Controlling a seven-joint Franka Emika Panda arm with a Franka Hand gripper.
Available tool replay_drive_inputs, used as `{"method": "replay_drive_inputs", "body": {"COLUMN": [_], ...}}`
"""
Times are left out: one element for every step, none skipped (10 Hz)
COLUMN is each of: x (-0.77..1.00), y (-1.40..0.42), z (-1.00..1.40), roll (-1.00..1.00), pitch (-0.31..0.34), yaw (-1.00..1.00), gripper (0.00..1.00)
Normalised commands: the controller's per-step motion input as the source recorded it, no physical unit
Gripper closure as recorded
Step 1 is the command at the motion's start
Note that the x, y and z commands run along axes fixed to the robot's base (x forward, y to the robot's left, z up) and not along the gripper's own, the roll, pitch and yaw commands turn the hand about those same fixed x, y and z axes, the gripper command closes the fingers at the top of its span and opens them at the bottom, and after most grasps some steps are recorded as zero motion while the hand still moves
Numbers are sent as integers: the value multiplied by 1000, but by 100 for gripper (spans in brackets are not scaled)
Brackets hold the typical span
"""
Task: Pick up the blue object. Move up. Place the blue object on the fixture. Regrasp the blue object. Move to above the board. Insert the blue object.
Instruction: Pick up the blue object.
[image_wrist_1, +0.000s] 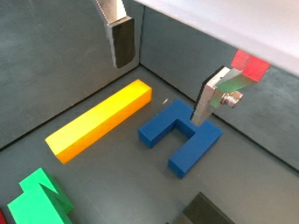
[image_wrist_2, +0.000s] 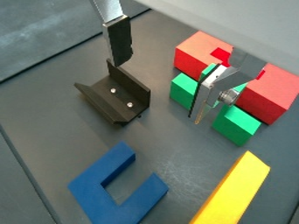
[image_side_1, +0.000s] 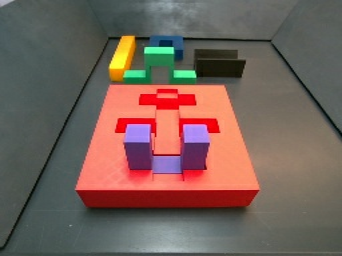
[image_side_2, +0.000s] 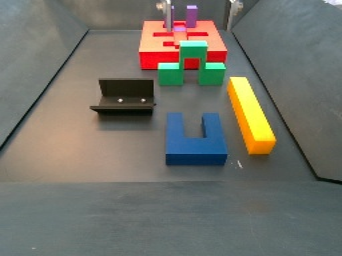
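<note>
Blue object (image_side_2: 195, 140) below open end effector (image_wrist_1: 163, 72)

Illumination is even and moderately bright in all four views, apparently diffuse from overhead. Shadows are soft: the blue object (image_side_2: 195, 139) casts only a faint dark rim on the grey floor (image_side_2: 80, 160). The board (image_side_1: 167, 150) renders saturated red without glare. In both wrist views my fingers (image_wrist_1: 121, 41) appear slightly soft, and their silver plates carry mild highlights, while my gripper (image_wrist_2: 163, 70) hangs open above the floor. All frames are low-resolution; fine edges look blocky.
</note>
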Motion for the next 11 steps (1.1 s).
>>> {"method": "replay_drive_inputs", "body": {"x": [411,826,886,831,671,623,683,554,400,189,0], "y": [0,151,271,314,314,266,203,186,191,109,57], "z": [-143,-323,-397,-380,-366,-426,-480,-523,-500,-391,-340], "roll": [23,11,17,26,57,27,0,0,0,9,0], "pitch": [0,0,0,0,4,0,0,0,-4,-66,-33], "yaw": [-43,-71,-60,-14,0,0,0,0,0,0,0], "gripper": [0,0,0,0,0,0,0,0,0,0,0]}}
